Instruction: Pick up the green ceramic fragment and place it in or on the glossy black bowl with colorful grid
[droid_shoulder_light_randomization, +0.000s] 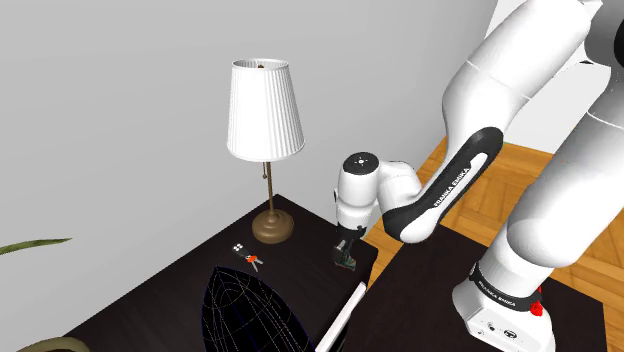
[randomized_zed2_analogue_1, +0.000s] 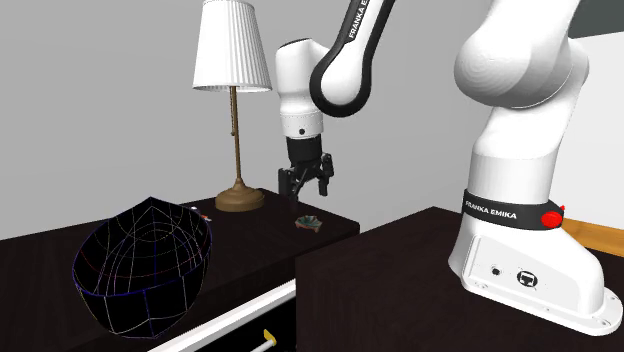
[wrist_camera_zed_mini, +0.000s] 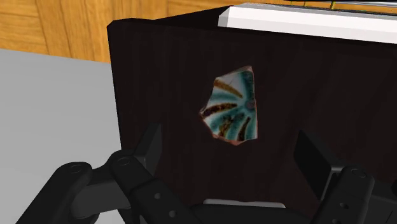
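The dark surface carries the black grid-lined bowl. Well apart from it, the gripper hangs over a corner, fingers spread wide, probably to straddle the green-striped fragment lying flat beneath.

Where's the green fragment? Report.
The green glazed fragment lies at a corner of the dark table, below the open black hand, right of the white lamp in the second exterior view.
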